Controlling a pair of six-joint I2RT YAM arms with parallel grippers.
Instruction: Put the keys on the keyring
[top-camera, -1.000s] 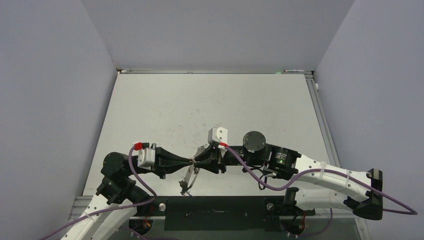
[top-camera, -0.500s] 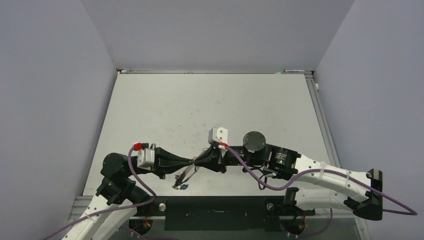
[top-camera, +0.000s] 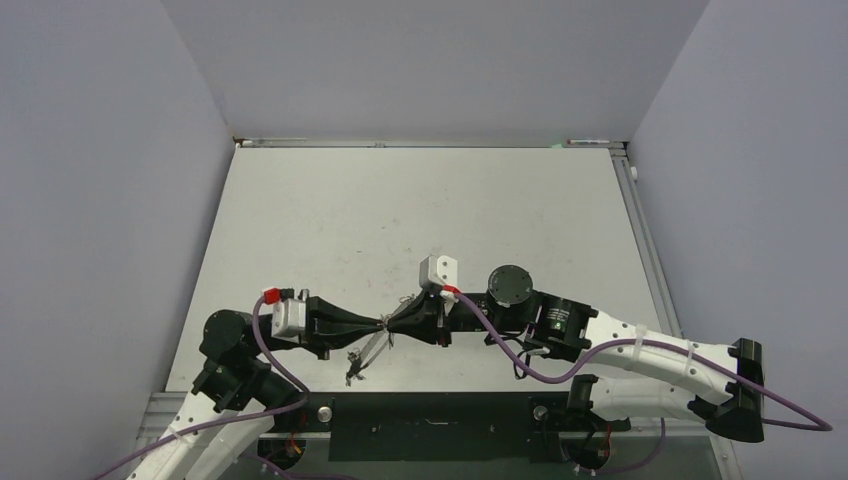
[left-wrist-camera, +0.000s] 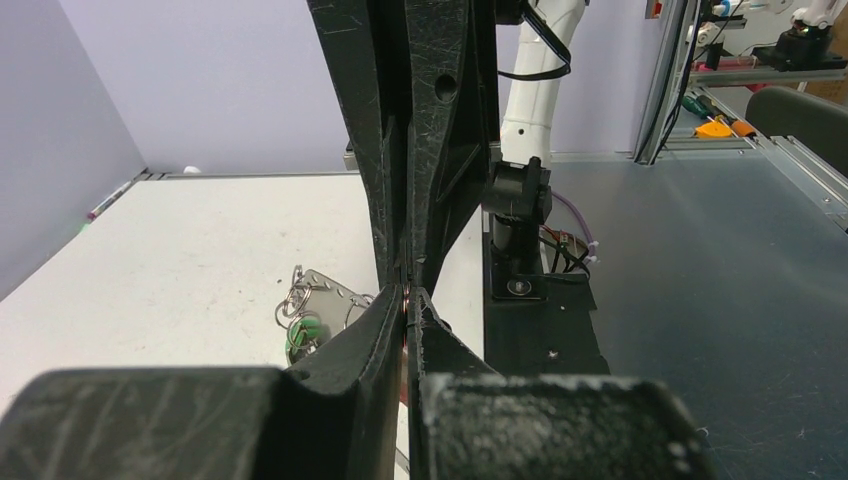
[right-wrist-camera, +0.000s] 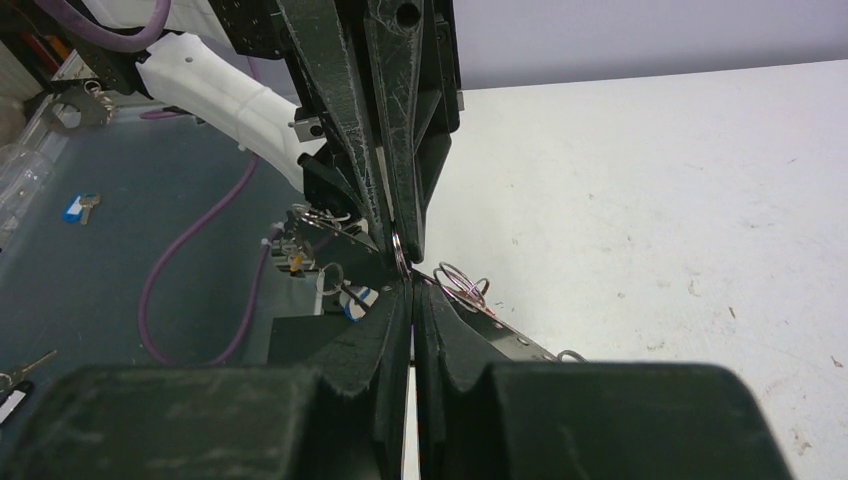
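My left gripper (top-camera: 383, 324) and right gripper (top-camera: 392, 323) meet tip to tip high over the table's near edge, both shut. Between the tips sits the keyring (right-wrist-camera: 400, 250), a thin grey metal loop pinched from both sides. From it a grey strip with holes (left-wrist-camera: 330, 296) slants down, carrying small split rings (right-wrist-camera: 460, 285). The keys (top-camera: 356, 365) dangle beneath, with a green tag (left-wrist-camera: 303, 335) and a blue tag (right-wrist-camera: 366, 297) among them. In the left wrist view my left gripper (left-wrist-camera: 405, 296) faces the right one's fingers (left-wrist-camera: 440, 150). My right gripper (right-wrist-camera: 412, 281) is pressed shut.
The white table (top-camera: 420, 210) stretches away behind the arms, walled on three sides. A black base plate (top-camera: 430, 410) lies just below the dangling bunch. On the dark bench off the table lie a loose blue-tagged key (right-wrist-camera: 80, 207) and another key (right-wrist-camera: 20, 370).
The right gripper's jaws have closed at the meeting point. The hanging bunch has swung a little to the left. Both arms have barely moved.
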